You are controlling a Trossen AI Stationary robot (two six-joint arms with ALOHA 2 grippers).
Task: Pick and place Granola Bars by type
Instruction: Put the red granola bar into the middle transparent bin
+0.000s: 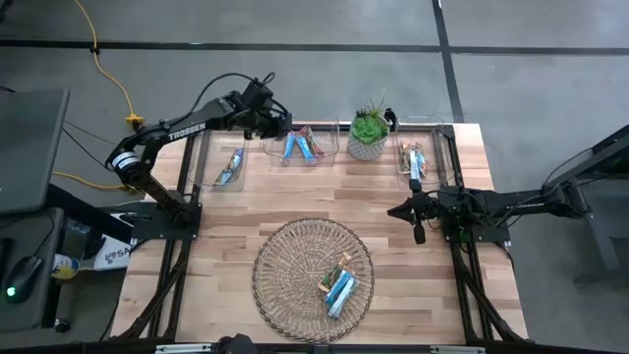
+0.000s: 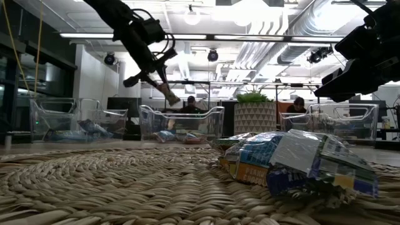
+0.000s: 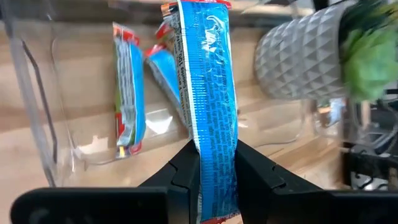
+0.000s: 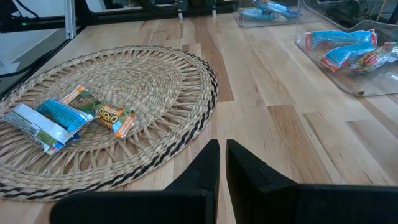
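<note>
The left gripper (image 1: 278,126) is held above the middle bin (image 1: 303,147) at the table's far edge, fingers closed on a blue bar (image 3: 208,106). The left wrist view shows the grip: the bar hangs between the two fingers (image 3: 180,177), over two more blue bars (image 3: 127,93) lying in the bin. In the low view the held bar (image 2: 167,92) is clear of the bin walls.

The right gripper (image 1: 417,221) waits near the table's right edge, low over bare wood, fingers almost together and holding nothing, as the right wrist view (image 4: 222,155) confirms.

The basket (image 1: 285,261) sits at the near centre. The remaining bars (image 1: 337,287) lie in a heap on its near right part; the right wrist view separates them into blue-white bars (image 4: 43,118) and a tan one (image 4: 109,115), touching.

The left bin (image 1: 229,167) holds at least two bars. The right bin (image 1: 415,157) holds several. The plant (image 1: 369,133) stands between the middle and right bins, just beside the middle one.

Bare table lies between the basket and the row of bins. The low view shows people seated in the room beyond.
</note>
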